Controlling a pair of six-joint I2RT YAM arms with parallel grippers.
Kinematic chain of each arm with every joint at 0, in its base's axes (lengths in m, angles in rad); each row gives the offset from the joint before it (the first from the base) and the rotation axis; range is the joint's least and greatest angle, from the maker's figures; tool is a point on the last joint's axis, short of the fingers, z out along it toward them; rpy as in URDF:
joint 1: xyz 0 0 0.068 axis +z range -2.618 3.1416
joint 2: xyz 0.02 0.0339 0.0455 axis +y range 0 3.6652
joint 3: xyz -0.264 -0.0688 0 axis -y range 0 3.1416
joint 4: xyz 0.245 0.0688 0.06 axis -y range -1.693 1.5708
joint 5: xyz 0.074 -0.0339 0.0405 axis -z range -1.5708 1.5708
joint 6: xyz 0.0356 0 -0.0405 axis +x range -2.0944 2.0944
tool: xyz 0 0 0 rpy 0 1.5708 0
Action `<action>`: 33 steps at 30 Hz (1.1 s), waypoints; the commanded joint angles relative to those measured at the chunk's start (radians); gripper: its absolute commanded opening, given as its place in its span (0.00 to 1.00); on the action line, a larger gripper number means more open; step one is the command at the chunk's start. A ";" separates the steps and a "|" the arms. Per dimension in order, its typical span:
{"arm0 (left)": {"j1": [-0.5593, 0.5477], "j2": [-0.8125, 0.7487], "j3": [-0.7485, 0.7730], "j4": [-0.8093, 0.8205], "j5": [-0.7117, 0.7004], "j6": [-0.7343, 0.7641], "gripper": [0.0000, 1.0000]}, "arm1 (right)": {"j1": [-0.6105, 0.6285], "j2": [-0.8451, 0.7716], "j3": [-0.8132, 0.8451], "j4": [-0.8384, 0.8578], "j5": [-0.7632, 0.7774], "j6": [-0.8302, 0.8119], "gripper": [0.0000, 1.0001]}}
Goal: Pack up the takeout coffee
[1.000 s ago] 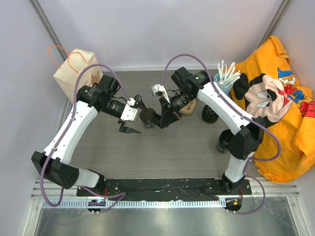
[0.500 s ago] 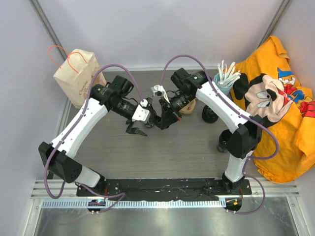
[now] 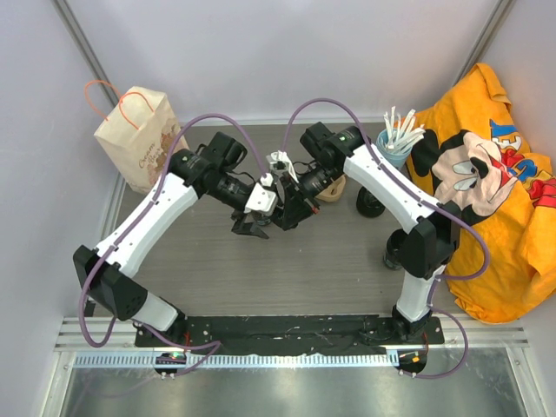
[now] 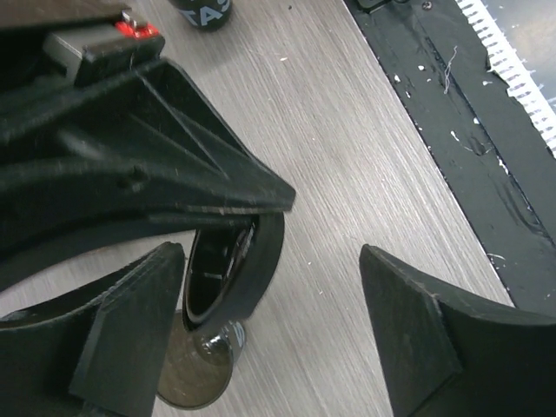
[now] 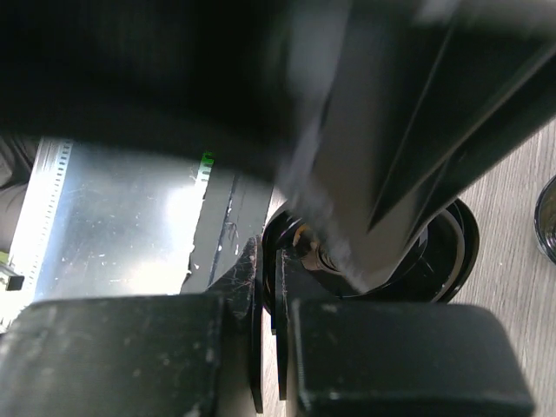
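Two end effectors, one lid | my right end effector [image 5: 268, 287] pinches a black cup lid by its rim, lid tipped, above mid-surface [image 3: 261, 278] | my left end effector [image 3: 250, 229], spread, has swung in alongside and begun narrowing | judged: handover pending, cup not packed

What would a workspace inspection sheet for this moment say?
Surface: grey wood-grain table, black base plate at near edge.
Job's things: takeout coffee cup on the table; black lid tilted, held at its rim; cardboard carrier mostly hidden under right arm.
Clutter: paper bag, black cup, another black cup, blue cup of stirrers, orange shirt.
Grippers: right gripper shut on the lid's rim; left gripper open, straddling it.
Cables: purple cables arch over both arms.
Surroundings: white walls.
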 commanded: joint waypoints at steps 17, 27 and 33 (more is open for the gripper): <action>-0.048 0.031 -0.025 0.090 -0.081 -0.094 0.49 | -0.035 -0.002 0.054 -0.142 -0.058 -0.008 0.02; -0.054 0.030 -0.037 0.084 -0.086 -0.094 0.28 | -0.053 -0.004 0.068 -0.142 -0.059 -0.007 0.02; -0.062 0.031 -0.045 0.073 -0.086 -0.096 0.10 | -0.074 -0.006 0.076 -0.142 -0.058 -0.008 0.09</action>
